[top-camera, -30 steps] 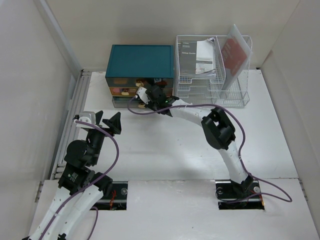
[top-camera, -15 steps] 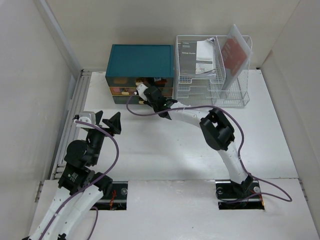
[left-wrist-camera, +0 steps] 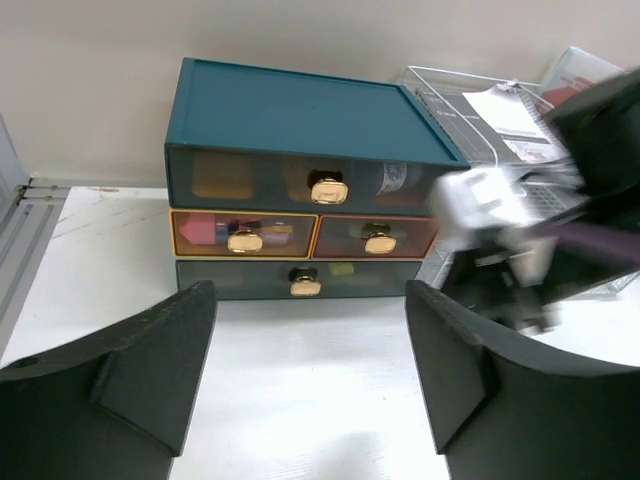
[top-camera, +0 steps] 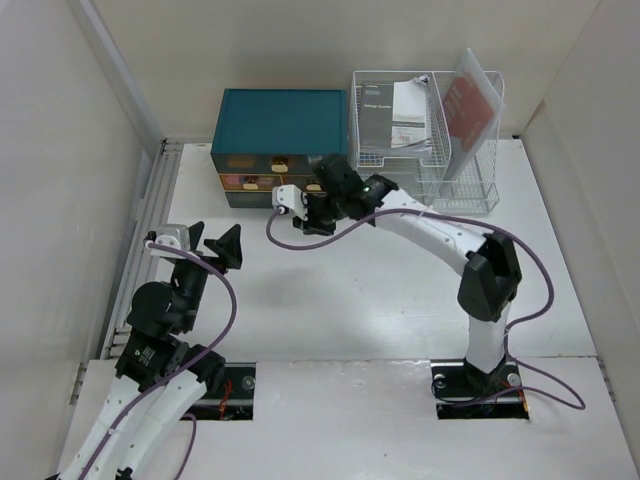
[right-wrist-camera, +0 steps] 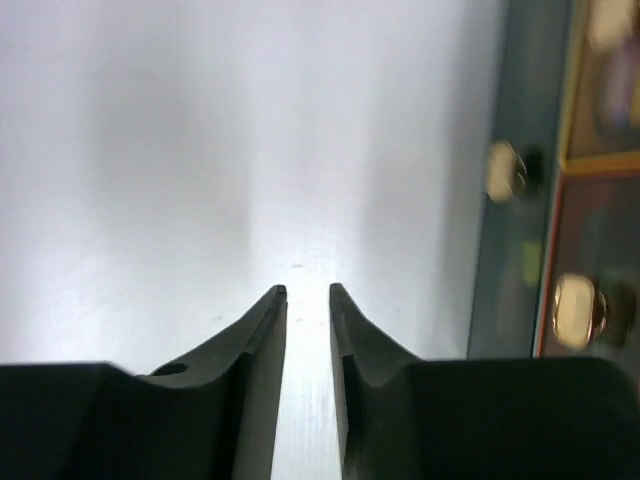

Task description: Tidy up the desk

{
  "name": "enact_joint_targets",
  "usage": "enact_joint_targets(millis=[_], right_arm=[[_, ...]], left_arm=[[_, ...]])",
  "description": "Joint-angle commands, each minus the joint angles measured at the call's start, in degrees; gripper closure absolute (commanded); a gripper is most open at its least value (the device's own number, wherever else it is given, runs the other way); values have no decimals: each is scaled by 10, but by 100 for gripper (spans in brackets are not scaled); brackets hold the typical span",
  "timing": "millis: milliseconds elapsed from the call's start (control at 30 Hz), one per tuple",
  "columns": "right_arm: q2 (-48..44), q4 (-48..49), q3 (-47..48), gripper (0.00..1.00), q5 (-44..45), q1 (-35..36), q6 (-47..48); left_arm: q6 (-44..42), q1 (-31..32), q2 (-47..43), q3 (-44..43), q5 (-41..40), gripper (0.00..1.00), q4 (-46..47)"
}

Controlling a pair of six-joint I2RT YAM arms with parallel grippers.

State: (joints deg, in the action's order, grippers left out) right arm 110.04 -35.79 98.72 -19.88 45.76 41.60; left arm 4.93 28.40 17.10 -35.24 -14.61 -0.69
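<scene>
The desk (top-camera: pixel 340 300) spreads white beneath both arms, with the drawer box (top-camera: pixel 280 122) and wire rack (top-camera: pixel 400 170) at its far edge. The right gripper (right-wrist-camera: pixel 307 295) hangs just in front of the box's drawers, its fingers a narrow gap apart and empty. The left gripper (left-wrist-camera: pixel 310 335) hovers at the near left, spread wide, holding nothing.

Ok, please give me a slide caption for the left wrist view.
Open left claw facing the teal drawer box on the desk, four gold-knobbed drawers shut.
</scene>
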Motion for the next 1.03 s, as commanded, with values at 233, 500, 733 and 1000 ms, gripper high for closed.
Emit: enact_joint_targets(millis=[233, 500, 733, 1000], right_arm=[[-167, 73, -50, 0, 40, -24, -133], [-368, 317, -216, 0, 416, -44, -304], [-494, 369, -341, 0, 456, -155, -419], [-577, 382, -426, 0, 395, -230, -428]], left_arm=[[4, 2, -13, 1, -49, 0, 16], [10, 2, -19, 1, -61, 0, 16], [10, 2, -19, 1, -49, 0, 21], [10, 2, -13, 6, -38, 0, 21]])
